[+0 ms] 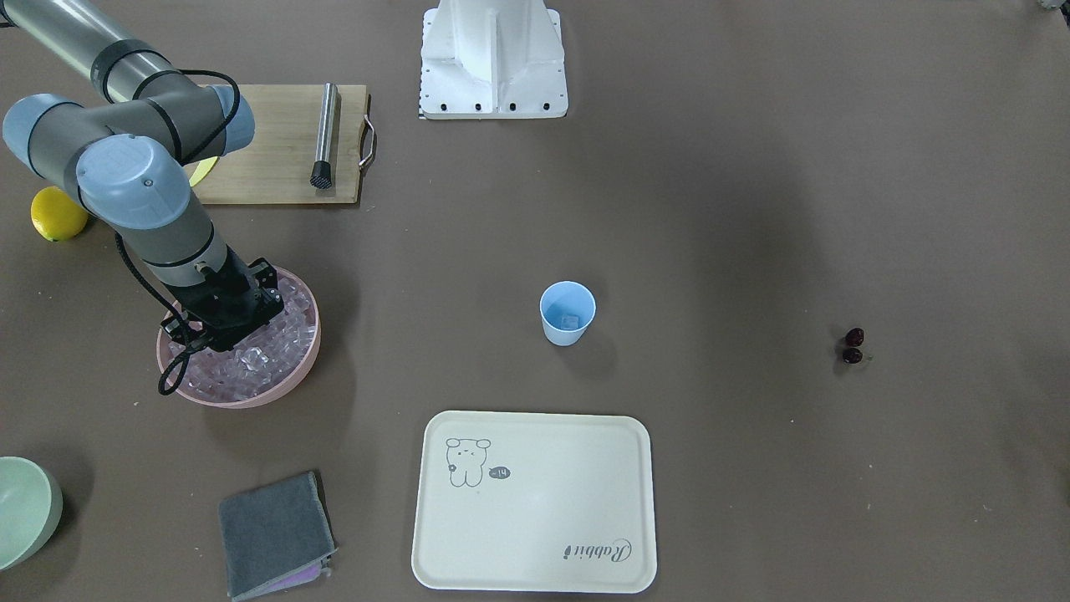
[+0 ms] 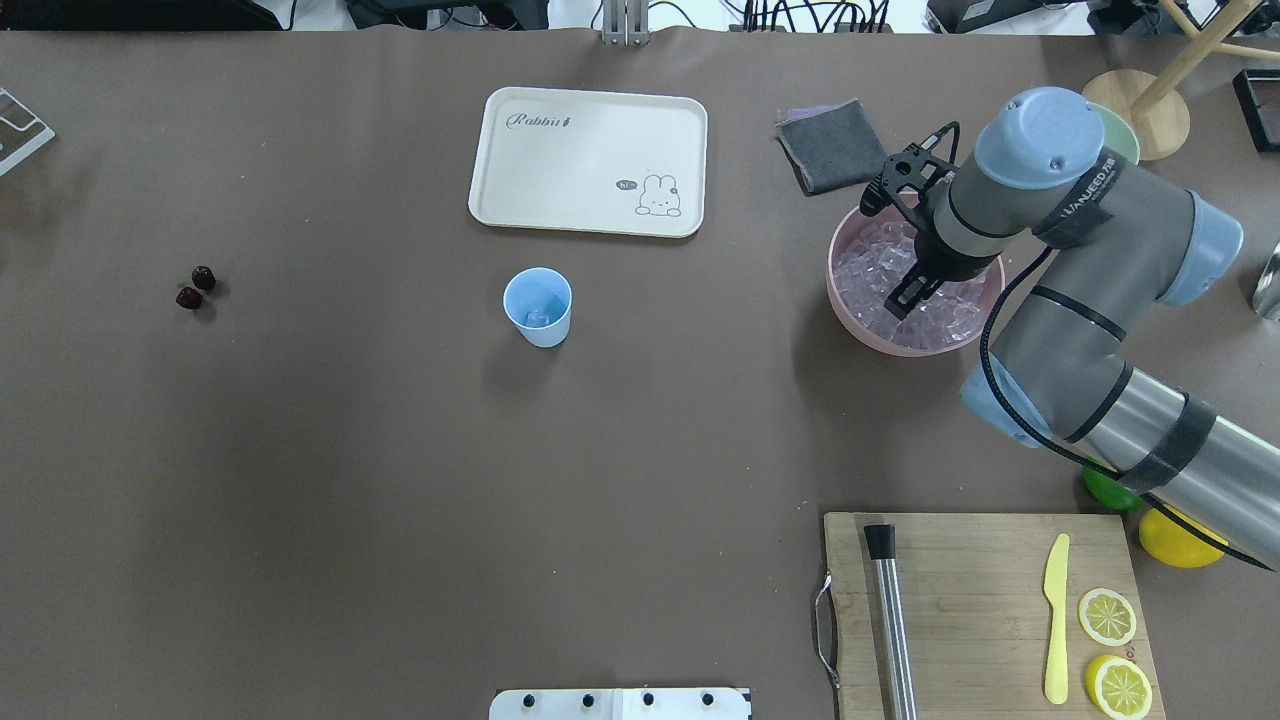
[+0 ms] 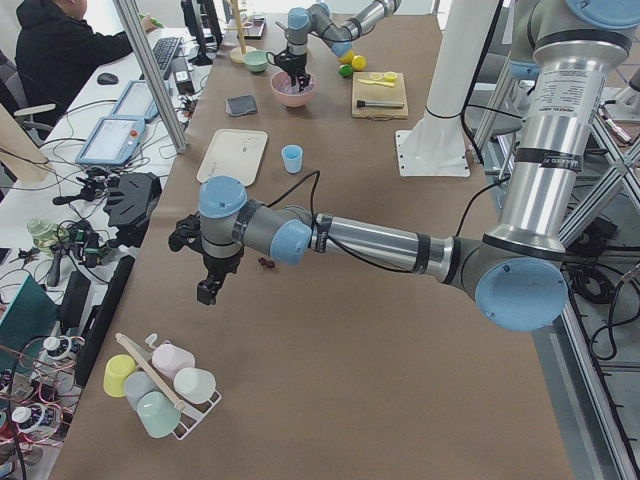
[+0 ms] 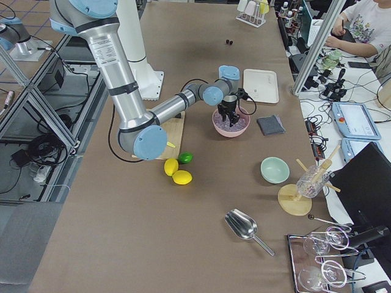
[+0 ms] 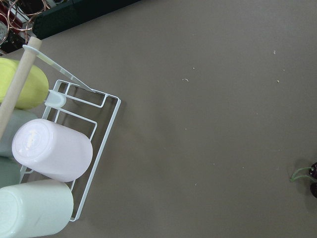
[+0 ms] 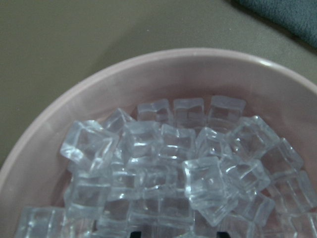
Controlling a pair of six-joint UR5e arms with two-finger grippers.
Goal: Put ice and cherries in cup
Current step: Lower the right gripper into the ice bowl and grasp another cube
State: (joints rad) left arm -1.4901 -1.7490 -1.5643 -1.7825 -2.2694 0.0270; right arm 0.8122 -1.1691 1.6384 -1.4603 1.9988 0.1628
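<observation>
The light blue cup (image 2: 538, 306) stands upright mid-table with one ice cube (image 2: 540, 316) in it. More ice (image 6: 163, 163) fills the pink bowl (image 2: 850, 325). My right gripper (image 2: 905, 293) is down in this bowl; the right wrist view shows its fingertips (image 6: 134, 233) apart at the frame's bottom edge with cubes between them. The cherries (image 2: 196, 288) lie on the table far to the left of the cup. My left gripper (image 3: 207, 292) hovers above the table just beyond the cherries (image 3: 266, 263), and I cannot tell whether it is open or shut.
A cream tray (image 2: 590, 160) lies beyond the cup and a grey cloth (image 2: 825, 145) beside the pink bowl. A cutting board (image 2: 985, 610) holds a muddler, knife and lemon slices. A wire rack of cups (image 5: 49, 148) lies near the left wrist.
</observation>
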